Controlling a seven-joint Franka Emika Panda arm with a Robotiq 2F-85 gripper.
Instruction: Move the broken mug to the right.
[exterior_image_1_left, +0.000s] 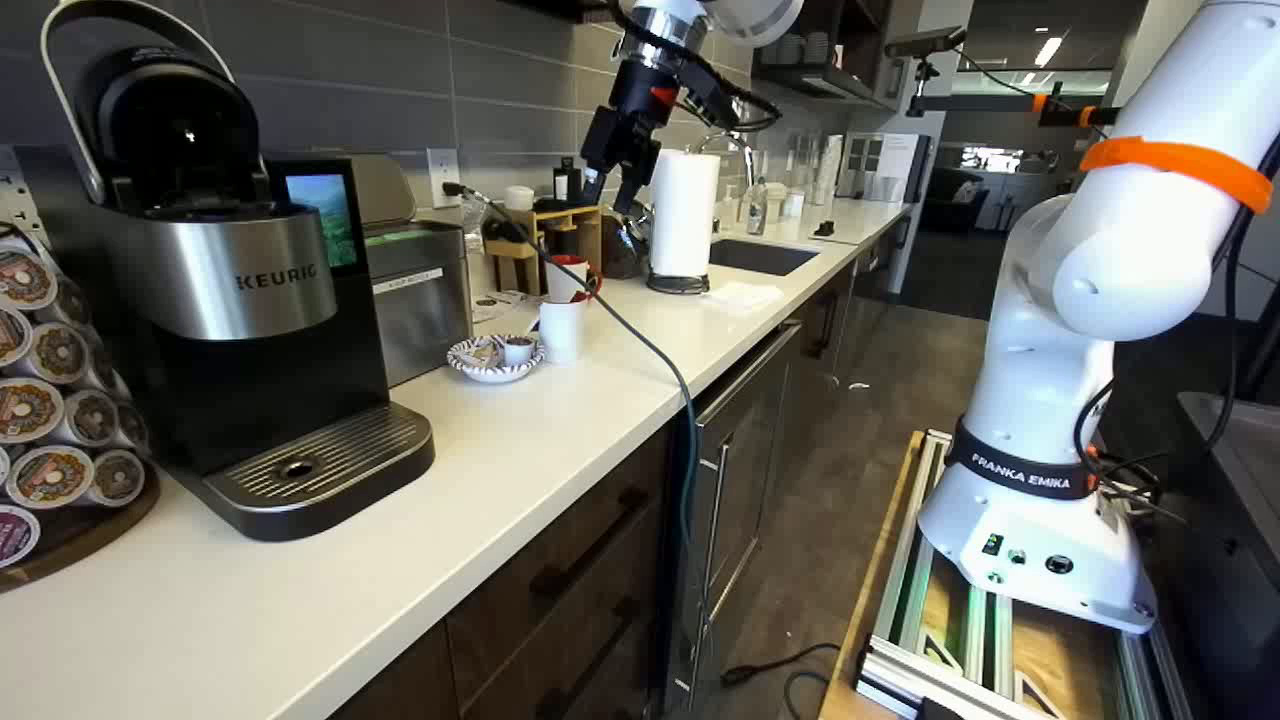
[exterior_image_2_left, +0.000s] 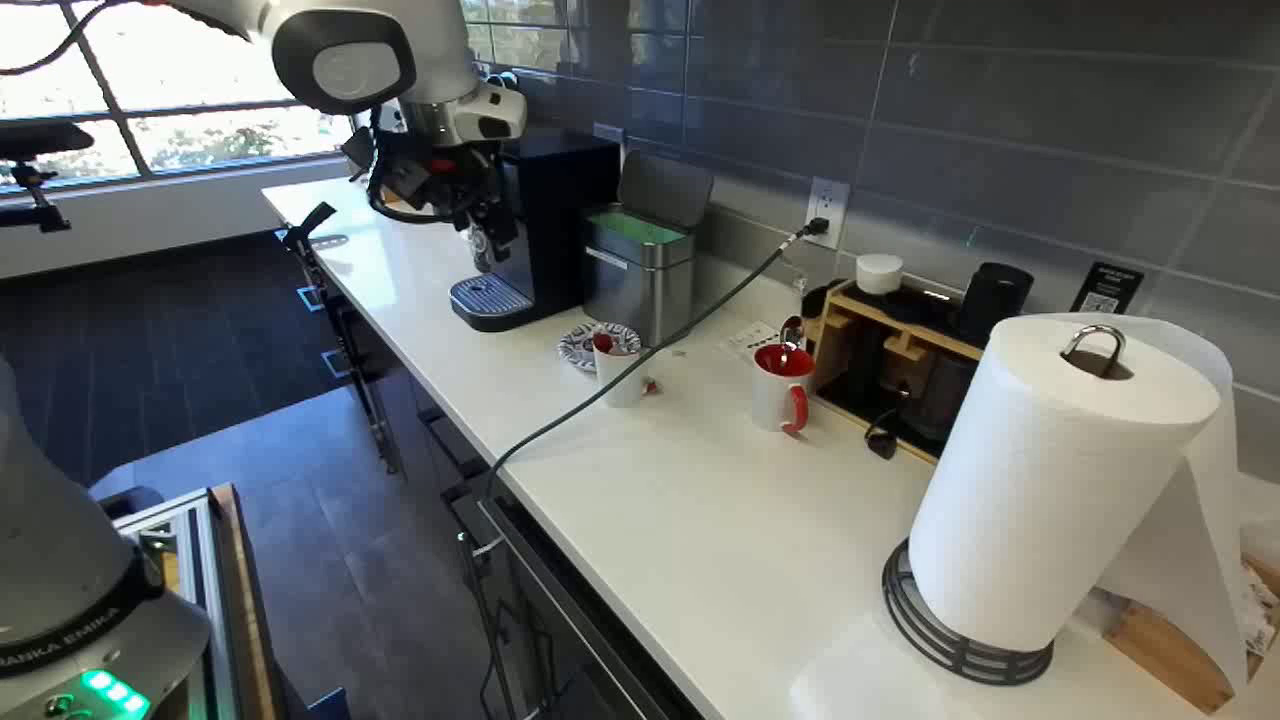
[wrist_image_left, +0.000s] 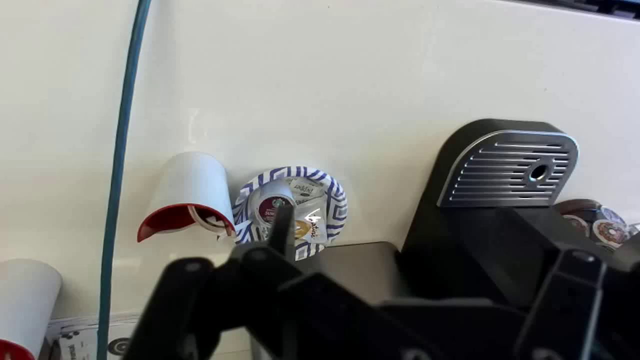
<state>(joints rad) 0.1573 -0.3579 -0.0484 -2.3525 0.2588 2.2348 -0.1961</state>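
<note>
"Where is the broken mug (wrist_image_left: 195, 182) set?"
"On the white counter (exterior_image_2_left: 740, 530), just beside the patterned dish (wrist_image_left: 338, 207); grey tiles (exterior_image_2_left: 780, 110) are seen behind."
"And the gripper (exterior_image_1_left: 612, 193)?"
"It is held aloft, jaws parted."

Broken mug (wrist_image_left: 194, 177): white outside, red inside. Second mug (exterior_image_2_left: 771, 402): white outside, with red interior and red handle. Dish (wrist_image_left: 338, 204): white ground, blue angular line pattern on the rim. Cable (wrist_image_left: 120, 137): blue-green in the wrist view. Coffee machine (exterior_image_1_left: 235, 300): black body, silver front with dark lettering; its drip tray (wrist_image_left: 500, 174) is silver, striped with dark slots. Bin (exterior_image_2_left: 640, 288): silver-grey, green at the mouth. Paper-towel roll (exterior_image_2_left: 1050, 490): plain white, on a black stand (exterior_image_1_left: 678, 284). Rack (exterior_image_2_left: 907, 345): tan with dark interior. Bench (exterior_image_2_left: 700, 530): plain off-white. Wall tiles (exterior_image_2_left: 780, 85): grey. Gripper (exterior_image_1_left: 610, 192): black. Arm (exterior_image_1_left: 1060, 300): white, marked by an orange band (exterior_image_1_left: 1180, 166).
</note>
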